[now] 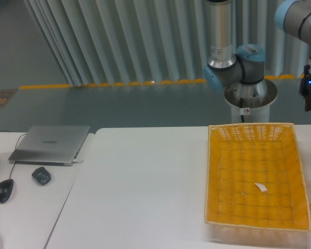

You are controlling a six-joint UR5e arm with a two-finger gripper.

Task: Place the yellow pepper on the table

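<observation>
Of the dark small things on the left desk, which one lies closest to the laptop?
The small black device just below the laptop; the mouse lies further left and lower.

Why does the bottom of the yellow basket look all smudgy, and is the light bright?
In the fixed camera view, the near rim of the big yellow woven basket is soft and smeared, as is the white tabletop edge below it, while the far rim looks sharper. The light is flat and even, with faint shadows and no strong glare.

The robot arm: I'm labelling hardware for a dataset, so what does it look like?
The silver-grey tubular robot arm has light-blue caps on rounded joints, one bearing a small white label. Its dark wrist end shows a small blue light; the fingers are cut off at the frame edge.
</observation>
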